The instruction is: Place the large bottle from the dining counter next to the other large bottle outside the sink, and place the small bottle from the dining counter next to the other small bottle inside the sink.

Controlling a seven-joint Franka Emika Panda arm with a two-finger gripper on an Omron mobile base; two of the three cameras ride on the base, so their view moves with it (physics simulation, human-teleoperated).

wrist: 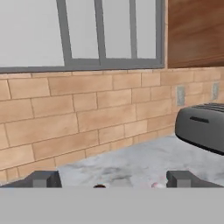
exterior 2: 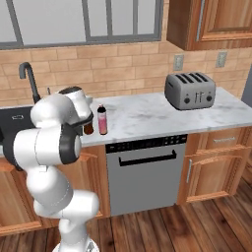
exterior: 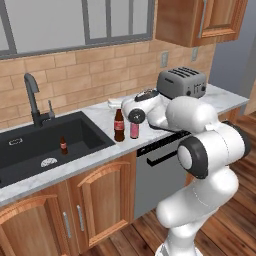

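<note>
Two large bottles stand side by side on the counter just right of the sink: a brown one with a dark brown cap and a shorter pink one. A small brown bottle stands upright inside the basin. My gripper hangs just above the two large bottles, open and holding nothing, facing the brick wall. In the hand view only the caps of the brown bottle and the pink bottle peek up between the fingertips. The white arm hides most of the brown bottle in the right base view.
A black faucet rises behind the sink. A grey toaster sits at the back right of the marble counter. A dishwasher front is below the counter. Wooden wall cabinets hang above the toaster.
</note>
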